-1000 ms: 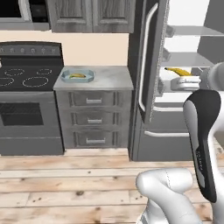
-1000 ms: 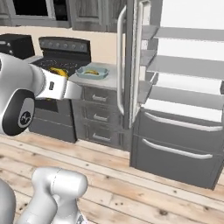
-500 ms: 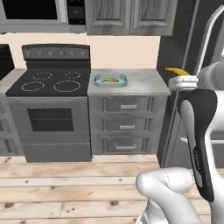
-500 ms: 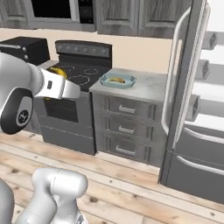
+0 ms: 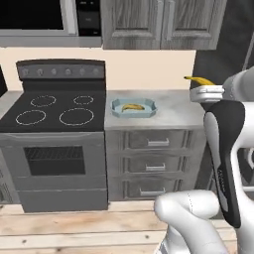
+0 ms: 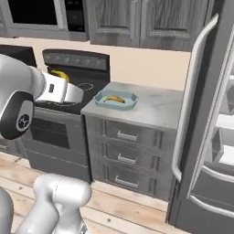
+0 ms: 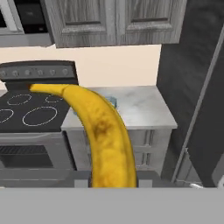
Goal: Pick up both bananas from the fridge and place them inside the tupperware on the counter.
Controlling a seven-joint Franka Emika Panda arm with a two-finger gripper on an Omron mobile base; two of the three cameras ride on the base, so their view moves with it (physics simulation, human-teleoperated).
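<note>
My gripper (image 5: 202, 88) is shut on a yellow banana (image 5: 198, 80), held up level with the counter's right end. The hand view looks along this banana (image 7: 103, 127), which curves up across the middle. In the right base view its tip (image 6: 59, 74) pokes up behind the hand, over the stove. The light blue tupperware (image 5: 149, 111) sits on the grey marbled counter (image 5: 173, 109) beside the stove, with a second banana (image 5: 133, 106) lying in it. From the right I see the same tupperware (image 6: 128, 104) and banana (image 6: 114, 98). The fridge (image 6: 203, 151) stands open at the right.
A black stovetop (image 5: 54, 111) with an oven below adjoins the counter's left. Dark grey drawers (image 5: 156, 163) sit under the counter and wood cabinets (image 5: 149, 22) hang above. The fridge door's long handle (image 6: 189, 105) juts out at the right. Wooden floor (image 6: 132, 212) lies in front.
The whole picture has swung from the fridge to the stove and counter, so the base has moved. The banana stays in the shut gripper throughout.
</note>
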